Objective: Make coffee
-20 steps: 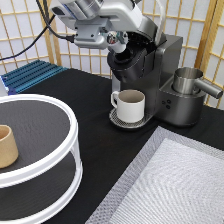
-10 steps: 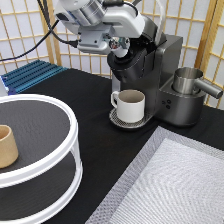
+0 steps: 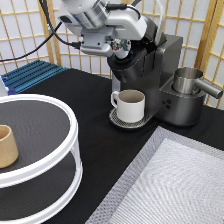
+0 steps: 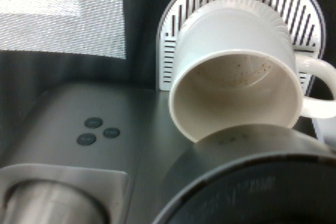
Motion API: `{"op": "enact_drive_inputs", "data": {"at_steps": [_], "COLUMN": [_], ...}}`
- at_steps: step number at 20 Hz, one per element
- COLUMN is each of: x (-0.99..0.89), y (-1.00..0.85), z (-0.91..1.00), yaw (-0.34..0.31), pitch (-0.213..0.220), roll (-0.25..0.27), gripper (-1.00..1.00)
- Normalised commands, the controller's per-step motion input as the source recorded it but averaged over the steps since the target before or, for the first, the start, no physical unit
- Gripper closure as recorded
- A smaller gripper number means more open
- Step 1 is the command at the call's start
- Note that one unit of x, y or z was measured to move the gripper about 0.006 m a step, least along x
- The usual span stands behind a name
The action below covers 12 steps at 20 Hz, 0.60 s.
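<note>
The hand (image 3: 119, 46) has moved toward the exterior view's right since a second ago and now sits against the top of the coffee machine (image 3: 150, 75), above the white mug (image 3: 131, 105) on the drip tray (image 3: 120, 121). Whether it is wide or narrow cannot be told. The coffee pod shows in neither view; a tan cup (image 3: 7, 146) stands at the surface's left edge on a white stand (image 3: 55, 165).
</note>
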Motion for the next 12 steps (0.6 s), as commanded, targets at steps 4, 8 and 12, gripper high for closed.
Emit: {"op": "enact_drive_inputs", "data": {"at_steps": [4, 8, 12], "x": [0.14, 0.16, 0.07], "y": [0.09, 0.26, 0.32], "z": [-0.03, 0.0, -0.06], "yaw": [-0.054, -0.051, -0.04], "pitch": [0.019, 0.022, 0.018], "roll": [0.01, 0.0, -0.014], "gripper": [1.0, 1.0, 1.0]}}
